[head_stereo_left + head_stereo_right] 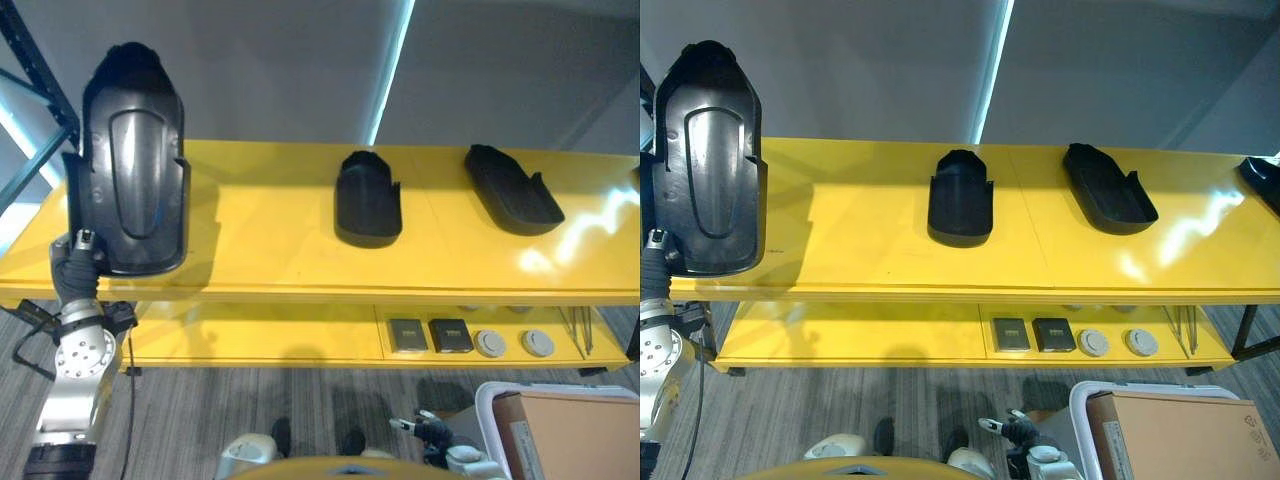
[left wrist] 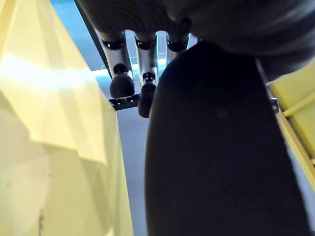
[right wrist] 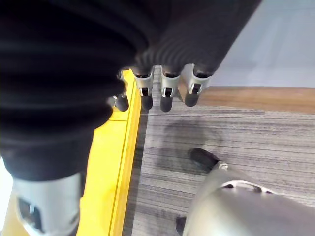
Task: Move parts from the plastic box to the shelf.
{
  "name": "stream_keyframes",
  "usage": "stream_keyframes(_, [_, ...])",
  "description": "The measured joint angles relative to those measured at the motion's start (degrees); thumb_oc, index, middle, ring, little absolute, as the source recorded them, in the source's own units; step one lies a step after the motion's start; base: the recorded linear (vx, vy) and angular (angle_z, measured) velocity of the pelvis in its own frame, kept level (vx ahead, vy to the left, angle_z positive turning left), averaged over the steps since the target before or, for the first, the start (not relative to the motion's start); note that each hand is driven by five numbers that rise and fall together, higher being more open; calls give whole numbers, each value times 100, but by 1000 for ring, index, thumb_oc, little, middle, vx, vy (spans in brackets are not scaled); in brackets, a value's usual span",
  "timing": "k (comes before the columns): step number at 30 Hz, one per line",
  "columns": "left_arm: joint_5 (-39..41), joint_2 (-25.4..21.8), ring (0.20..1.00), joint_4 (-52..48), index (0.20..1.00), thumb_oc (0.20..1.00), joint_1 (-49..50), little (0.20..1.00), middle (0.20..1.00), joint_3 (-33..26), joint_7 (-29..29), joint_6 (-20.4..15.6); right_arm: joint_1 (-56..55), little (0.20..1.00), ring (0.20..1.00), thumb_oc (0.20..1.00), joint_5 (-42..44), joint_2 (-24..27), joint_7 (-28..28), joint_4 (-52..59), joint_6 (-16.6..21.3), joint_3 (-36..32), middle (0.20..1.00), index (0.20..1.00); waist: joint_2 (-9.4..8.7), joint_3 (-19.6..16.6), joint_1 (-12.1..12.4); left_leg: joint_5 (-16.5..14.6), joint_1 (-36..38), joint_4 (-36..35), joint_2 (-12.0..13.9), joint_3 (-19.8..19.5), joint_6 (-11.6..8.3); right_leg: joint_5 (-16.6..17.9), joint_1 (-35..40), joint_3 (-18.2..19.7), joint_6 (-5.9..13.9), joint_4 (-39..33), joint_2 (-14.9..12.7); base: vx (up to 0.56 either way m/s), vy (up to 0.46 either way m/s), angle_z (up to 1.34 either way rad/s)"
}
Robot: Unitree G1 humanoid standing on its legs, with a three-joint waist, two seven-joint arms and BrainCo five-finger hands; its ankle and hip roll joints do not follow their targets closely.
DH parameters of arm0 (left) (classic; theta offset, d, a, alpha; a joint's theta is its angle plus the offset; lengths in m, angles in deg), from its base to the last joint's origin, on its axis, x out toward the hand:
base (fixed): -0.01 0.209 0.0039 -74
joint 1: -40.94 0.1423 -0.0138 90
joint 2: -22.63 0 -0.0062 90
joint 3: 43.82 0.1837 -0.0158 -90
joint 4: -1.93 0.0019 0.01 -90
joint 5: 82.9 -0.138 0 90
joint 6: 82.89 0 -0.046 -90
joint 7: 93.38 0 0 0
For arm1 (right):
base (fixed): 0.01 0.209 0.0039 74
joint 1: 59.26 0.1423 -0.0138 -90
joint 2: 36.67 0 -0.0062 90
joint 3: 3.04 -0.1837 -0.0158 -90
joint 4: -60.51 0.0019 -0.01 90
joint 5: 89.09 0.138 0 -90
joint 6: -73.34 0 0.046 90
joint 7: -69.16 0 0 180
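- While my left hand [image 1: 74, 268] grips the lower edge of a large black part [image 1: 130, 165], it holds that part upright over the left end of the yellow shelf [image 1: 270, 240]; in the left wrist view the fingers [image 2: 121, 83] curl along the part's dark edge, so I read the hand as closed on it.
- On the shelf's top board I see two more black parts: a short one [image 1: 367, 198] near the middle and a longer one [image 1: 511, 188] to its right, well apart from each other and from the held part.
- At the shelf's far right end, another dark part [image 1: 1262, 180] shows at the edge of the right eye view.
- Below the top board, the lower board carries two dark square pieces [image 1: 429, 335] side by side and, just right of them, two grey round discs [image 1: 514, 343].
- My right hand [image 1: 428, 430] hangs low in front of the shelf, above the grey carpet [image 3: 236, 142]; its fingers [image 3: 166, 96] hang loosely straight and hold nothing.
- Right of that hand, in front of the shelf, stands the plastic box [image 1: 487, 400] with a brown cardboard carton [image 1: 570, 435] in it.
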Motion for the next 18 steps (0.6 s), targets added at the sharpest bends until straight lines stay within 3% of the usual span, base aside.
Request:
stream_keyframes(2, [-1,26,200,-18,200,200,-6,200,200,12,0,12,-61,1000,1000,1000,-66,21,-2,3,-65,0,1000,1000,13,-43,-55,-7,7,9,87,92,-27,13,82,-61,-24,-60,71,99,-70,12])
stream_keyframes(3, [0,83,200,-6,200,200,-48,200,200,65,-12,63,-183,1000,1000,1000,-94,62,0,4,-109,2,1000,1000,-5,-92,-150,-112,-42,67,191,329,-220,77,178,-190,-129,-139,86,83,-43,64])
stream_keyframes(5, [3,181,200,59,200,200,-235,200,200,251,-25,131,-401,1000,1000,1000,-93,121,12,-31,-148,-2,1000,1000,-73,-109,-345,-368,-104,297,520,1281,-401,23,366,-571,-255,-252,-10,21,45,86])
stream_keyframes(7, [5,201,200,56,200,200,-260,200,200,337,-24,176,-478,1000,1000,1000,-93,178,23,-147,-157,-7,1000,1000,-23,-113,-451,-331,-206,575,745,1683,-387,-131,377,-708,-248,-107,-12,-47,133,43])
stream_keyframes(10, [3,189,200,158,200,200,-291,200,200,335,-6,226,-369,1000,1000,1000,-93,212,18,-323,-131,-16,1000,1000,28,-135,-485,-274,-282,711,756,1708,-239,-302,265,-698,-226,164,-97,46,255,7])
stream_keyframes(11, [2,151,200,298,200,200,-360,200,200,332,-8,228,-332,1000,1000,1000,-94,178,12,-325,-131,-16,1000,1000,-47,-107,-499,-459,-313,826,739,1710,-351,-311,277,-680,-301,106,-260,66,386,22])
stream_keyframes(12, [3,104,200,385,200,200,-420,200,200,334,-14,229,-296,1000,1000,1000,-94,131,22,-263,-131,-40,1000,1000,-91,-73,-548,-548,-417,1155,869,1785,-422,-268,314,-753,-248,83,-309,9,424,24])
stream_keyframes(13, [3,76,200,437,200,200,-438,200,200,333,-16,229,-300,1000,1000,1000,-93,109,22,-161,-106,-78,1000,1000,-117,-87,-574,-523,-484,1279,1153,1825,-533,-255,317,-802,-246,60,-369,-31,324,27])
stream_keyframes(15, [3,167,200,484,200,200,-441,200,200,341,-24,226,-264,1000,1000,1000,-89,129,21,-129,-85,-198,1000,1000,22,-47,-640,-336,-479,1132,1798,1629,-906,-206,405,-811,-90,57,-417,0,434,16])
stream_keyframes(16, [4,216,200,509,200,200,-439,200,200,371,-31,227,-247,1000,1000,1000,-83,239,37,-145,-90,-260,1000,1000,217,7,-647,-192,-262,764,2047,1488,-912,-227,418,-725,122,214,-516,7,463,0])
stream_keyframes(17, [5,229,200,547,200,200,-437,200,200,429,-36,228,-265,1000,1000,1000,-81,354,37,-164,-98,-273,1000,1000,354,2,-640,-110,-99,540,2029,1426,-822,-260,375,-669,250,360,-607,-61,431,-5])
stream_keyframes(18, [3,227,200,573,200,200,-440,200,200,444,-74,227,-227,1000,1000,1000,-74,408,48,-274,-102,-283,1000,1000,390,13,-650,316,-45,496,1891,1497,-1167,-236,343,-615,398,444,-823,-5,338,-19])
